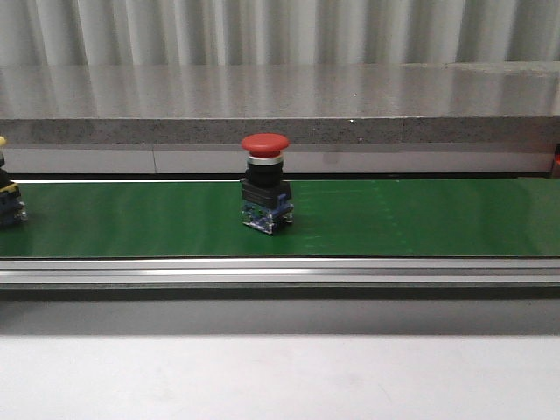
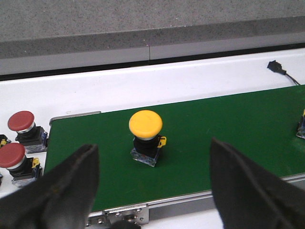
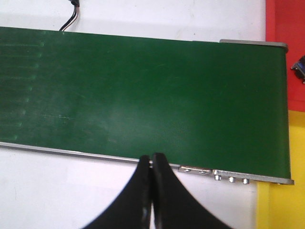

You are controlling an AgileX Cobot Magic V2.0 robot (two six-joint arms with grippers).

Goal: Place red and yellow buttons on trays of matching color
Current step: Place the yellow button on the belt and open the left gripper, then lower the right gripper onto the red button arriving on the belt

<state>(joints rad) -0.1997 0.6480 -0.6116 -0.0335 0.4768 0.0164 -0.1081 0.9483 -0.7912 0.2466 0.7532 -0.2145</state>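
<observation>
I'm looking down my left gripper (image 2: 152,191) at a yellow button (image 2: 146,125) standing upright on the green belt (image 2: 228,138), near its end; the fingers are spread wide and hold nothing, with the button framed between them but farther out. Two red buttons (image 2: 16,140) sit off the belt end on the white table (image 2: 143,86). My right gripper (image 3: 151,191) is pinched fully closed on nothing, hovering over the belt's near rail, with a red tray (image 3: 286,24) and a yellow tray (image 3: 281,205) just past that end. In the front view a red button (image 1: 265,192) stands upright mid-belt, and a yellow-capped one shows at the left edge. I judge the step in hand is setting the yellow button on the belt with the left arm. To do it well I'd hold the black body under the cap, not the cap itself, which is rounded and could slip, and back away squarely so the top-heavy button doesn't tip. If the belt is running, I'd need to keep clear of it. The right fingers should open before the red button reaches them.
</observation>
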